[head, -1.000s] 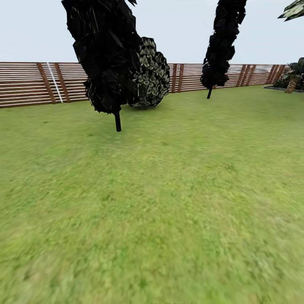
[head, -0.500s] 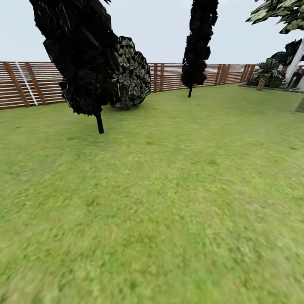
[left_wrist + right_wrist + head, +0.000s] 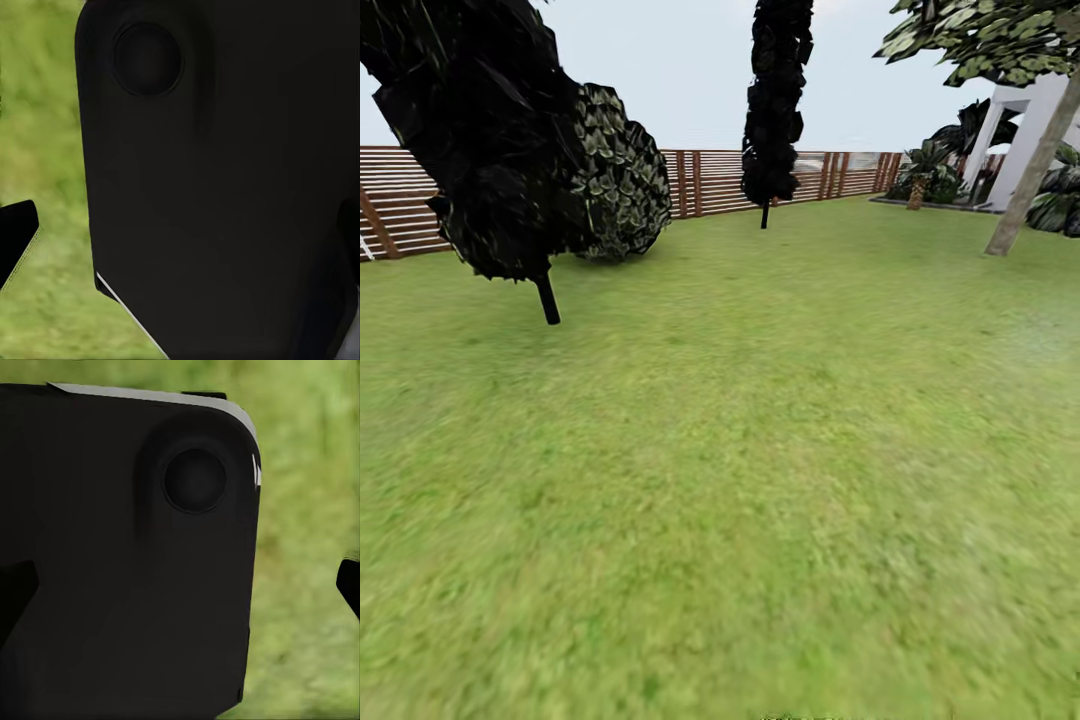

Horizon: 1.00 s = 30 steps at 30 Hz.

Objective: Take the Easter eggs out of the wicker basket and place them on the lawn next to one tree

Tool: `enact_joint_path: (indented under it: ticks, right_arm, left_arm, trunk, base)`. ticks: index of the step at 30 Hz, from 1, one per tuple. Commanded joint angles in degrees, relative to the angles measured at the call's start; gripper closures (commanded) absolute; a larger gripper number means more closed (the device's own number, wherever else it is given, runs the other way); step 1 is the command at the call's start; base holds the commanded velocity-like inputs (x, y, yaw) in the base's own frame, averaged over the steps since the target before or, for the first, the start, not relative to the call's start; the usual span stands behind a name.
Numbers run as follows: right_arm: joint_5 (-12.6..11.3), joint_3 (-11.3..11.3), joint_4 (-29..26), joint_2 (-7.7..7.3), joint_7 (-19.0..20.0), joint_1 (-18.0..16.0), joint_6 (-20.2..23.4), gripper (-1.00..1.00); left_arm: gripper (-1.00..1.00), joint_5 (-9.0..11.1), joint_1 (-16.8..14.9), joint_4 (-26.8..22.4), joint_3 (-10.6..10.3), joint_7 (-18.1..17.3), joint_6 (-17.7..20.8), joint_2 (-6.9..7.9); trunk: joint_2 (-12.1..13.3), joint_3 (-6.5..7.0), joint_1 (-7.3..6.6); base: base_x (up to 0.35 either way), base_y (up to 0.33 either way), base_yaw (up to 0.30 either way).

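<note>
Swinging right since a second ago, the head camera now takes in the pale-trunked tree (image 3: 1022, 190) at the lawn's (image 3: 760, 480) far right, before a white house (image 3: 1040, 120). Each wrist camera faces a black robot panel (image 3: 225, 187) over grass; gripper spread cannot be judged.

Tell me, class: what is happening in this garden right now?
Nothing is being handled. The robot is out on the lawn, looking towards a wooden fence, two dark conical trees and a shrub. A pale-trunked tree stands at right by a white house. Both wrist views are mostly blocked by dark robot parts.
</note>
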Motion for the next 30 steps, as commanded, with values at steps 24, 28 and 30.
enact_joint_path:
  ticks: [24,28,30]
  right_arm:
    - [0.0,0.1,0.1,-0.01,0.0,0.0,-0.2,-1.0]
    - [0.0,0.1,0.1,-0.01,0.0,0.0,-0.2,-1.0]
    - [0.0,0.1,0.1,-0.01,0.0,0.0,-0.2,-1.0]
  left_arm:
    - [-1.0,0.1,0.0,-0.1,0.0,-0.1,-0.1,-0.08]
    - [-1.0,0.1,0.0,-0.1,0.0,-0.1,-0.1,-0.1]
    - [-1.0,0.1,0.0,-0.1,0.0,0.0,-0.1,-0.1]
  trunk:
    - [0.0,0.02,0.0]
    - [0.0,0.09,0.0]
    - [0.0,0.13,0.0]
  base:
    - [0.0,0.0,-0.283]
    - [0.0,0.0,-0.283]
    - [0.0,0.0,-0.283]
